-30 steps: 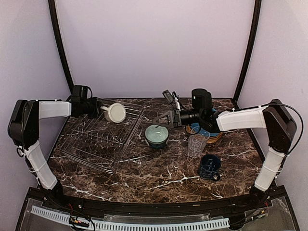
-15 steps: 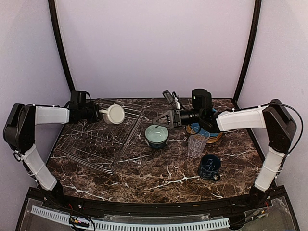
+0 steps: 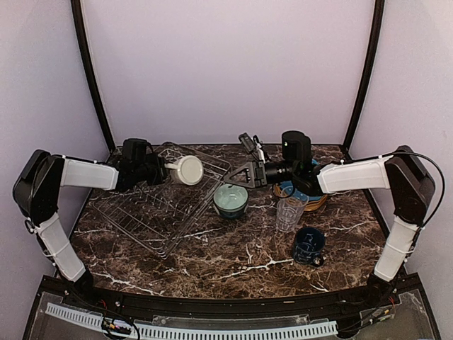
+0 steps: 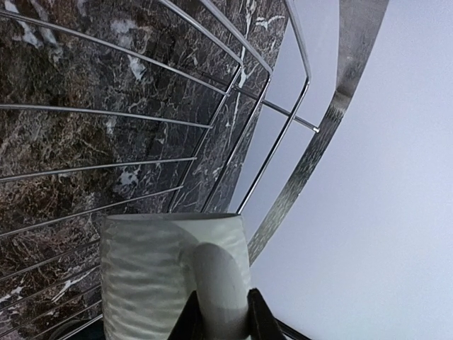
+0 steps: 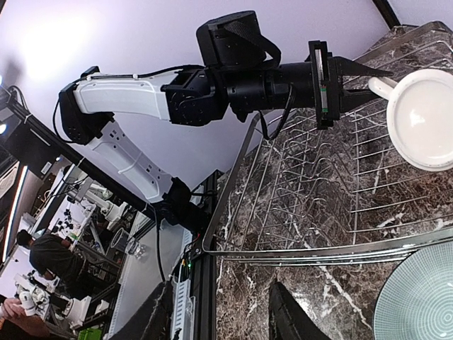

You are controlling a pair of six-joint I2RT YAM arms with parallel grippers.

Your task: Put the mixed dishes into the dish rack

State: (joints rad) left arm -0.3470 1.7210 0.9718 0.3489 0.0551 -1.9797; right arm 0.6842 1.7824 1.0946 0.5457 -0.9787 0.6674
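Note:
My left gripper [image 3: 170, 170] is shut on the handle of the cream mug [image 3: 187, 170], holding it on its side above the far right part of the dish rack [image 3: 145, 212]. In the left wrist view the fingers [image 4: 187, 320] pinch the mug [image 4: 152, 273] by its handle over the rack wires [image 4: 212, 106]. My right gripper [image 3: 241, 174] is open and holds nothing, hanging just above and behind the pale-teal bowl [image 3: 231, 200]. The right wrist view shows the right gripper [image 5: 223, 322], the rack rim [image 5: 318, 251], the mug [image 5: 423, 120] and the bowl [image 5: 417, 304].
A clear ribbed glass [image 3: 289, 212] stands right of the bowl. A dark blue mug [image 3: 308, 246] sits nearer the front. A stack of plates [image 3: 316, 201] lies partly under the right arm. Curved black frame posts [image 3: 92, 78] flank the marble table.
The left arm has carried the cream mug to the right, over the rack's far right side. The rack has shifted and turned towards the bowl. The right arm has stayed put.

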